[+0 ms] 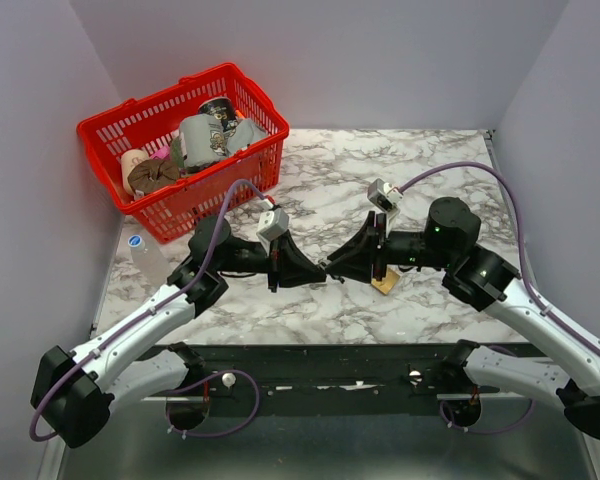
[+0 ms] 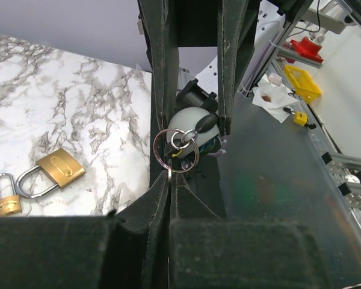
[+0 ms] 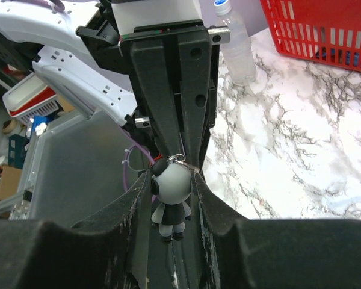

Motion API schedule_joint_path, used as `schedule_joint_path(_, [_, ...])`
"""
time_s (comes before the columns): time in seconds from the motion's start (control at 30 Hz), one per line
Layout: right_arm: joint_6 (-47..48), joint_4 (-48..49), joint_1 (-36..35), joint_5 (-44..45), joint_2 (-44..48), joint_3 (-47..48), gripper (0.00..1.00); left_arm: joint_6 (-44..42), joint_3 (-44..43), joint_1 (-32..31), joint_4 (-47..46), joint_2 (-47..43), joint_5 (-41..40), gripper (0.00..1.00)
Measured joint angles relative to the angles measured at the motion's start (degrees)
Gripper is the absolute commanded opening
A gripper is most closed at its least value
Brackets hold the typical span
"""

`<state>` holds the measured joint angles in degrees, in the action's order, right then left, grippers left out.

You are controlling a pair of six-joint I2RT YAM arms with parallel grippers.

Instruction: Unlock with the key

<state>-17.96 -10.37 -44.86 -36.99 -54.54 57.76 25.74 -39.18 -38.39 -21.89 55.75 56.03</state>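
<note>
Contact between the two arms is made at one small bundle held in the air: a key ring (image 2: 175, 151), a panda charm (image 3: 170, 189) and the key (image 2: 206, 124). The left gripper (image 2: 170, 183) is closed to a slit, with the key pinched edge-on between its tips. The right gripper (image 3: 171, 180), directly opposite and tip to tip with it, is narrowed onto the charm's round head, which is clamped from both sides. The key is taken to be the thin metal piece between the left gripper's fingers. Its long axis runs along the line between the grippers, and its blade cannot be traced with certainty. The left gripper is seen to grasp the key itself. A larger padlock (image 2: 60, 169) and a smaller padlock (image 2: 8, 203) are laid flat on the marble table (image 2: 78, 90), below the left gripper and off to one side, apart from the bundle. From above, one padlock is shown just under the right gripper, so the right arm is judged nearer the lock.
</note>
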Motion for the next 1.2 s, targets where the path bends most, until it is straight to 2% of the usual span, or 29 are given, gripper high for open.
schedule_joint_path(0.3, [0.35, -0.87, 2.14, 0.09, 2.12, -1.73, 0.01, -2.45, -0.61, -0.15, 3.08, 0.35, -0.42, 0.0])
schedule_joint_path(0.37, [1.53, -2.78, 2.38, 1.42, 2.27, -1.73, 0.11, -4.7, -1.51, -0.26, 6.4, 0.33, -0.96, 0.0])
schedule_joint_path(0.4, [2.25, -4.0, 2.45, 2.32, 2.21, -1.68, 0.22, -6.23, -2.19, -0.31, 8.94, 0.33, -1.4, 0.0])
schedule_joint_path(0.5, [5.35, -9.35, 2.45, 5.25, 0.87, -0.83, 0.44, -10.32, -3.5, -0.66, 15.32, 0.48, -2.54, 0.0])
schedule_joint_path(0.53, [6.36, -10.78, 2.43, 5.64, 0.09, -0.48, 0.55, -11.43, -3.69, -0.85, 16.98, 0.68, -2.73, 0.0])
schedule_joint_path(0.63, [9.09, -13.9, 2.51, 7.06, -2.01, -0.02, 0.64, -13.94, -4.22, -1.99, 22.08, 2.05, -2.78, 0.0])
schedule_joint_path(0.8, [11.65, -14.99, 2.21, 7.89, -2.82, -0.04, 0.61, -17.68, -5.73, -4.0, 29.22, 6.69, -1.95, 0.0])
schedule_joint_path(1.03, [12.02, -12.55, 1.31, 3.74, -3.74, -0.68, 0.43, -20.2, -6.36, -4.81, 33.9, 8.33, -1.31, 0.0])
schedule_joint_path(1.2, [12.04, -12.35, 1.2, 0.28, -6.67, -1.36, 0.41, -20.63, -6.38, -4.83, 34.6, 8.33, -1.29, 0.0])
